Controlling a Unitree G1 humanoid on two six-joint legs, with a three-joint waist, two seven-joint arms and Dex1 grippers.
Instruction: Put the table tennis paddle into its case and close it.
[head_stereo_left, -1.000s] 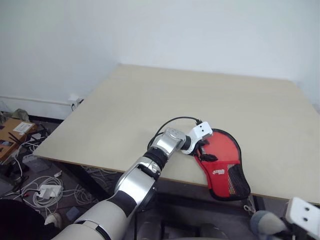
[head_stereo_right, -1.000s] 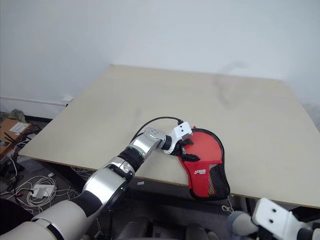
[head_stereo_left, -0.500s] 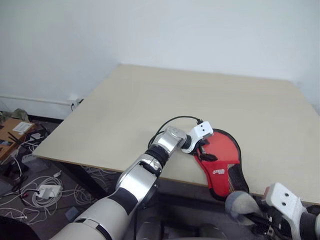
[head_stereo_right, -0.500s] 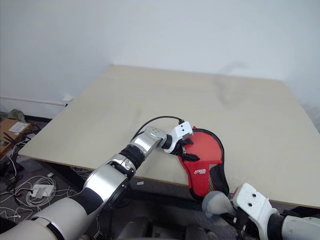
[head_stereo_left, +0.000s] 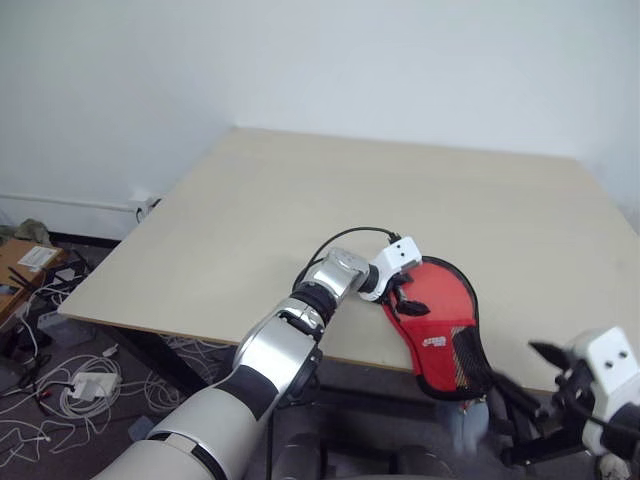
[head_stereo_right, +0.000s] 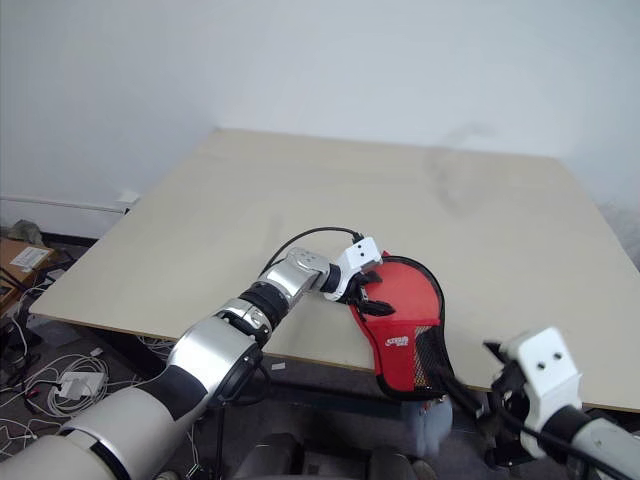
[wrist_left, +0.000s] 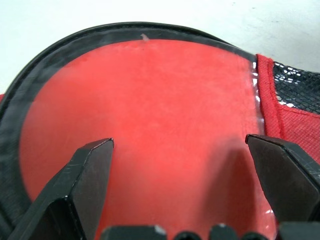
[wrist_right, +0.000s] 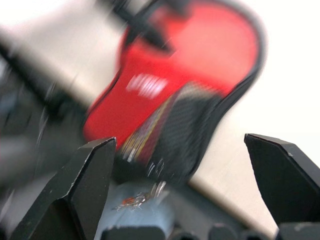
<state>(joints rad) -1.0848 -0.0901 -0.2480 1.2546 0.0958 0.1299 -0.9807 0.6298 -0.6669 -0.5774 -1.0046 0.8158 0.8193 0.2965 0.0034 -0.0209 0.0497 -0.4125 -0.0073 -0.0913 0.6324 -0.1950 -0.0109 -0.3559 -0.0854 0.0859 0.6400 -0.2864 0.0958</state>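
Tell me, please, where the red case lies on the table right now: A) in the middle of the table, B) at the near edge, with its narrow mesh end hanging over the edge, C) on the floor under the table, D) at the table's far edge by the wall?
B: the case lies at the near edge of the table, and its black mesh end reaches past that edge.

A light wooden table (head_stereo_left: 300, 210) stands before a plain white wall (head_stereo_left: 300, 60). On the floor beyond the table's left edge lie tangled white cables (head_stereo_left: 60, 400), a white power strip (head_stereo_left: 88, 384) and a cardboard box (head_stereo_left: 25, 262).
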